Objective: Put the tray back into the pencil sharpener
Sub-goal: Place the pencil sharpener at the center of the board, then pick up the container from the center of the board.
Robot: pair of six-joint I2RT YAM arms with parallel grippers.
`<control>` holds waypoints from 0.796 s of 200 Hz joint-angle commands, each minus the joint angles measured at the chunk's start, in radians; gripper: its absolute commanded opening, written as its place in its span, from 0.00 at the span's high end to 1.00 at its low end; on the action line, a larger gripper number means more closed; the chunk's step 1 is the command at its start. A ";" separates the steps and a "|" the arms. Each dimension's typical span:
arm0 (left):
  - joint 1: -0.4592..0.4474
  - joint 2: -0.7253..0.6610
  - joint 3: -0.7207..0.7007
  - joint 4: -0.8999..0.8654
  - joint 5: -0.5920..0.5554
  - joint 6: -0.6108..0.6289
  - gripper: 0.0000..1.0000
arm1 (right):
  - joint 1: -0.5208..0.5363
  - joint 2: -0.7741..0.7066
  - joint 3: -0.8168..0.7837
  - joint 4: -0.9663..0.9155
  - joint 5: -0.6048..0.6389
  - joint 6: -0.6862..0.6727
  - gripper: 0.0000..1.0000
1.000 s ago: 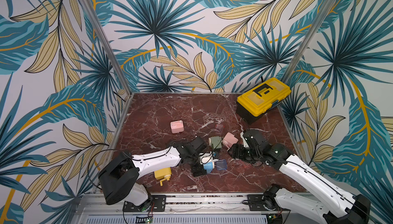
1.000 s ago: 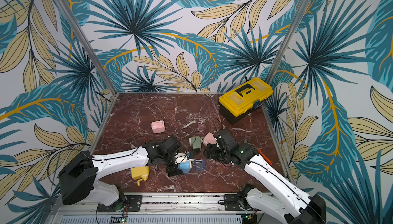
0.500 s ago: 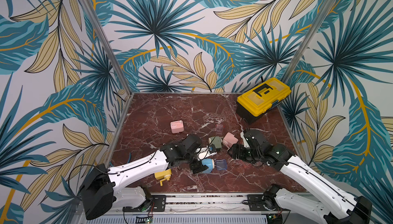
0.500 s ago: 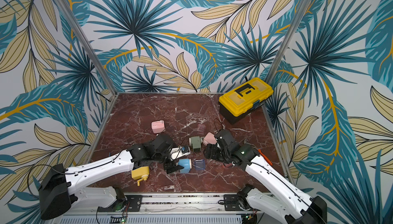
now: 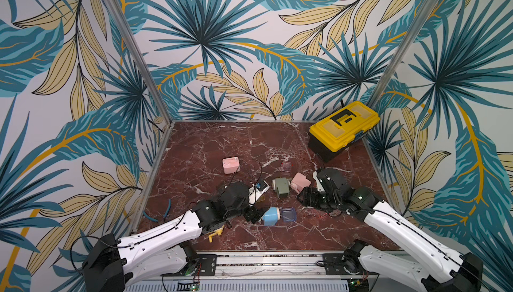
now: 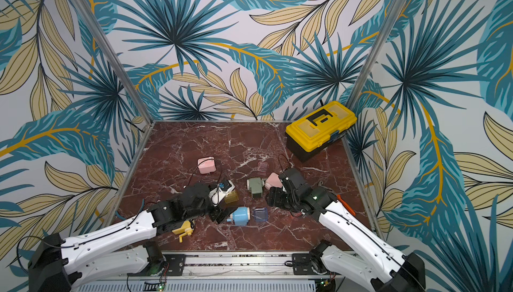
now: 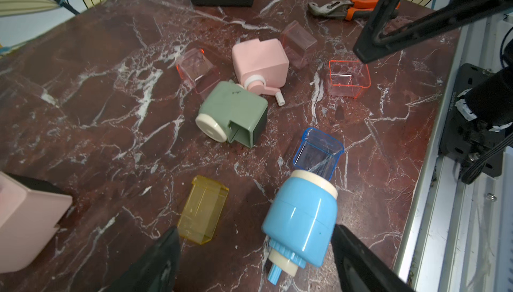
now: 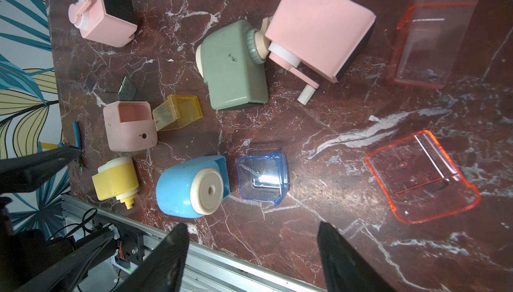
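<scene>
One blue tray (image 5: 288,214) is seen lying on the red marble surface (image 5: 211,149) near its front edge, outside the blue pencil sharpener (image 5: 271,216), which is laid on its side just beside it. In the right wrist view the blue tray (image 8: 262,178) is parted from the blue pencil sharpener (image 8: 186,186) by a narrow gap, and the sharpener's cream face with the pencil hole is shown. The left hand (image 7: 254,228) is held wide, its dark fingers (image 7: 163,254) set to either side of the sharpener's crank end; whether either finger touches the body cannot be told. The right hand (image 8: 252,225) is likewise spread wide over bare surface near the tray, and nothing is held in it. A yellow tray (image 7: 202,211) is seen near the blue pencil sharpener. Further back, a green sharpener (image 5: 281,188) and a pink sharpener (image 5: 299,181) are pressed together, touching. Three red-tinted trays (image 8: 422,176) are scattered around them, and a yellow sharpener (image 8: 115,179) is left by the front rail. A second pink sharpener (image 5: 231,165) is set well apart towards the back, and a yellow toolbox (image 5: 344,126) is placed in the far right corner
</scene>
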 commanded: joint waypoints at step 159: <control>-0.086 0.109 0.062 0.078 0.101 0.420 0.10 | 0.001 0.059 -0.044 0.039 -0.064 0.051 0.28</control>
